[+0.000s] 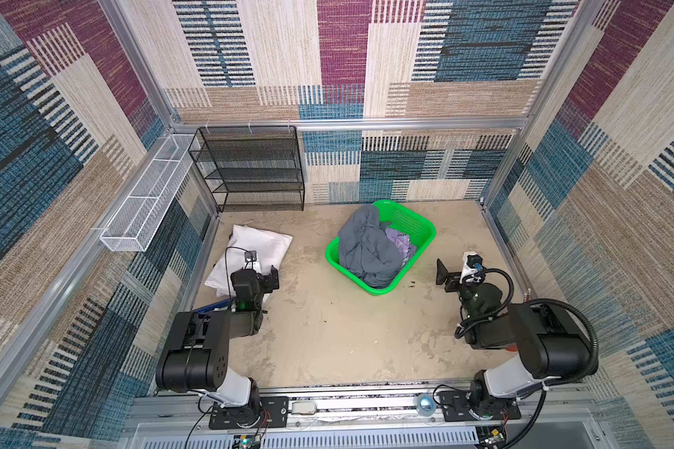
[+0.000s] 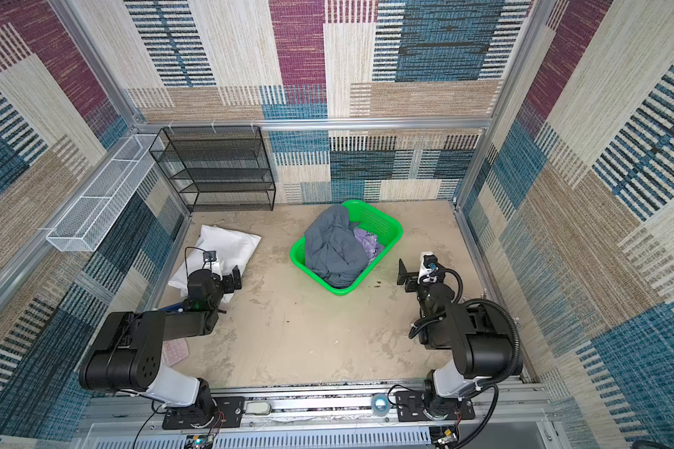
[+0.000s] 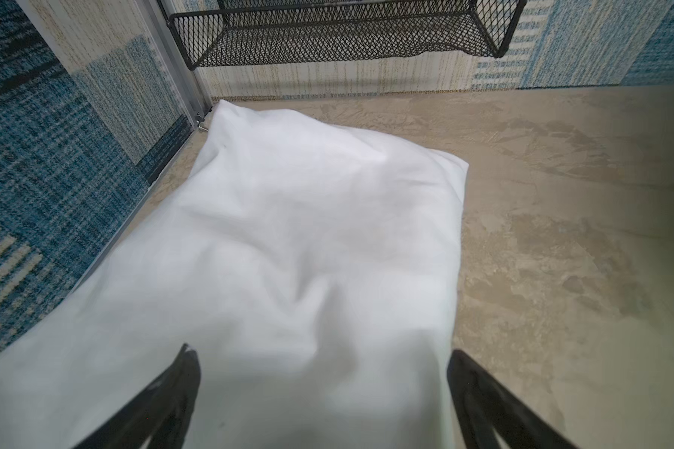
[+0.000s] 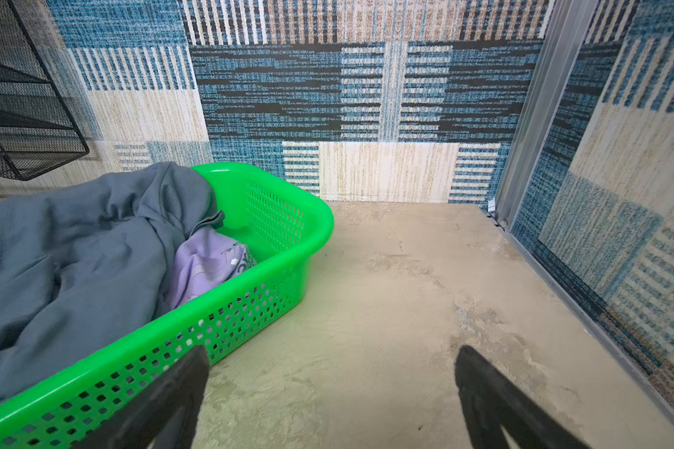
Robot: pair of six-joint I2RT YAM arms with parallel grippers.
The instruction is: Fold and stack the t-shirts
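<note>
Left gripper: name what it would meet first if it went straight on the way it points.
Most likely the white pillow, which lies right ahead of the open left gripper and fills most of the left wrist view. How far off it is cannot be told.

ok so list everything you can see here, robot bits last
blue-grey t-shirt: one, slate blue-grey, heaped in the basket, spilling over its rim
lavender t-shirt: one, pale purple, in the basket beside it
basket: one, green, on the table, centre-far
pillow: one, white, table's left side
mesh rack: one, black, back-left corner
wire tray: one, white, high on the left side
left gripper: one, black, open, over the pillow
right gripper: one, black, open, right of the basket
</note>
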